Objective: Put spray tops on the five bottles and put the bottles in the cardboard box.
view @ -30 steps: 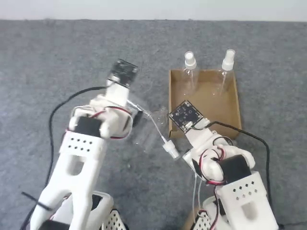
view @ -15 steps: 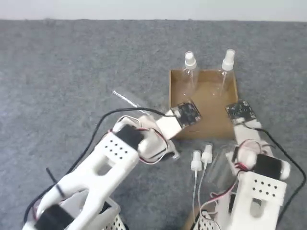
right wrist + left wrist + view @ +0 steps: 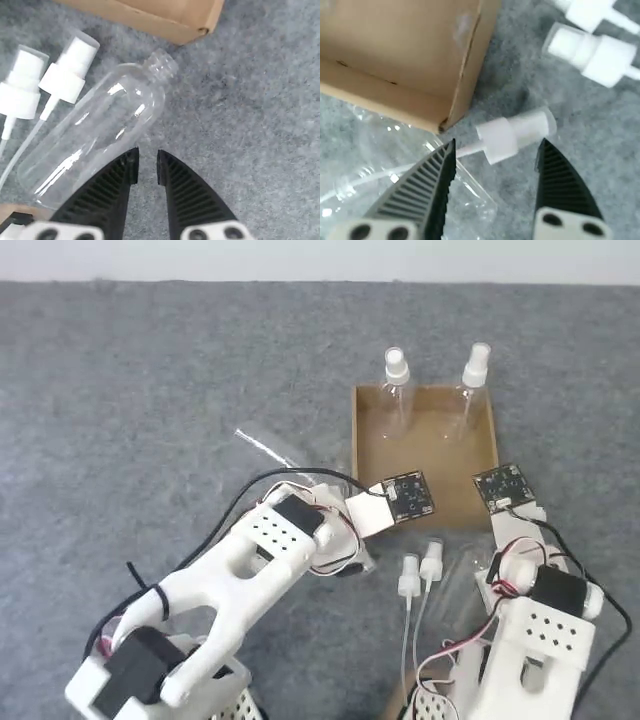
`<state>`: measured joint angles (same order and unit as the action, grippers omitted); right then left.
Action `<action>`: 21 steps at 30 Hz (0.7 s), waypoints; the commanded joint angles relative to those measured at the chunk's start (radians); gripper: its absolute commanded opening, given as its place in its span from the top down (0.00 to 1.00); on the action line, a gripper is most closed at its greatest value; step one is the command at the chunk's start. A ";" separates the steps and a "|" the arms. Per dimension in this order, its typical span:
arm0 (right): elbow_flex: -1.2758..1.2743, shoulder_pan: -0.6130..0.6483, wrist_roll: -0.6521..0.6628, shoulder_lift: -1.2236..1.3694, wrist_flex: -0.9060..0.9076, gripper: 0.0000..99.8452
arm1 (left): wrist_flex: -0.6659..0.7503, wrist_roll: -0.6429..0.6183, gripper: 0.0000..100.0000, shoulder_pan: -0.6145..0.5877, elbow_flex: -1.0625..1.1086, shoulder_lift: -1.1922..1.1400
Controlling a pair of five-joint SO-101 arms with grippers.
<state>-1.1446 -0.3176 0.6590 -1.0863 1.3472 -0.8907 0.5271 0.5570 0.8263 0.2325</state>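
A loose spray top (image 3: 512, 135) is being left lying on the grey desk (image 3: 150, 390), just beside a near corner of the cardboard box (image 3: 425, 455). It is being framed by the left gripper (image 3: 497, 145), whose fingers are being kept wide apart, one on each side. An uncapped bottle (image 3: 100, 145) is being left on its side beside two more spray tops (image 3: 20, 90) (image 3: 67, 65). The right gripper (image 3: 147, 155) is being held over it with only a narrow gap, holding nothing. Two capped bottles (image 3: 397, 390) (image 3: 474, 380) are being kept upright at the box's far wall. Clear plastic bottles are being kept under the left gripper.
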 commanded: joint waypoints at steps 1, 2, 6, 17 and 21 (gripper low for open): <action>0.009 -0.007 0.012 -0.030 -0.016 0.98 | 0.064 0.006 0.76 0.005 -0.031 -0.018; 0.009 -0.007 0.014 -0.030 -0.016 0.98 | 0.074 0.006 0.76 0.005 -0.027 -0.034; 0.009 -0.007 0.014 -0.030 -0.015 0.98 | 0.072 0.005 0.78 0.008 -0.024 -0.100; 0.012 -0.008 0.009 -0.030 -0.015 0.98 | 0.061 -0.057 0.83 0.009 0.101 0.071; 0.012 -0.008 0.008 -0.030 -0.015 0.97 | 0.060 -0.120 0.88 0.009 0.134 0.172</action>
<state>-1.1446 -0.3161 0.6621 -1.0863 1.3472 -0.8324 0.4718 0.5631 0.9521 0.2739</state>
